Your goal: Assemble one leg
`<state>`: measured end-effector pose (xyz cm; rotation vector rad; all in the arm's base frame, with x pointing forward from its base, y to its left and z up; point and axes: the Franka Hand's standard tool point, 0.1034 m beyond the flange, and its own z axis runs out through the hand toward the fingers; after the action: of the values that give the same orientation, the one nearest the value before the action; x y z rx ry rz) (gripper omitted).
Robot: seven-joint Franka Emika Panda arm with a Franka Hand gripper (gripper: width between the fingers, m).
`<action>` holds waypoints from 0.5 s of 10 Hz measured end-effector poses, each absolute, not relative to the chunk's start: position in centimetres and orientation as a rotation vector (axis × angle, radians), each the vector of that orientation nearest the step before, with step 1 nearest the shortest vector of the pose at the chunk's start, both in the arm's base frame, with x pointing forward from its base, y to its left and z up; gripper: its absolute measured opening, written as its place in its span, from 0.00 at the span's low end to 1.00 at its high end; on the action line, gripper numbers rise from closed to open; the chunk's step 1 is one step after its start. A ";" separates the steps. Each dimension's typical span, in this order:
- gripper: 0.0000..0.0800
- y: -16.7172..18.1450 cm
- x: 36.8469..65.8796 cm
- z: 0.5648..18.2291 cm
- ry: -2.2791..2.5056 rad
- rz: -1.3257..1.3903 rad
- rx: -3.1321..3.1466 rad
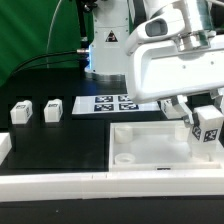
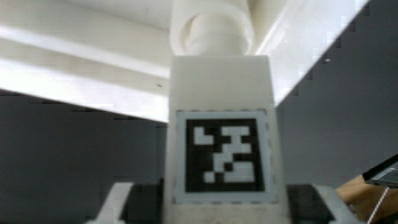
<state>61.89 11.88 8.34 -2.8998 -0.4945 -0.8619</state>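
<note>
Clamping a small white stubby leg block (image 1: 208,126) with black-and-white marker at the exterior view's right edge, the fingers (image 2: 125,205) hold it, long axis downward, over the right side of the large white tray (image 1: 150,140).

Tabletop (image 1: 60,150): outer leg (image 1: 20,112), inner leg (image 1: 52,109) at exterior view's left; marker board (image 1: 113,103) behind tray (image 1: 160,145); held leg (image 1: 208,125) above tray's right.

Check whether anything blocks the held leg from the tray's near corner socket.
Nothing visible does. The gripper holds the leg by the end of the tray at the exterior view's right; the leg's lower end is already in the socket. Two other legs stand far off at the exterior view's left.
</note>
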 end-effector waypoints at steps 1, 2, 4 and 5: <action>0.37 11.8 61.9 8.3 -0.492 -0.878 -2.897; 0.37 11.7 61.7 8.1 -0.488 -0.891 -2.895; 0.37 11.2 61.2 7.7 -0.476 -0.932 -2.890; 0.37 10.9 61.0 7.5 -0.470 -0.936 -2.891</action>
<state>61.01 10.89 7.54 -2.8908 -0.4695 -0.9360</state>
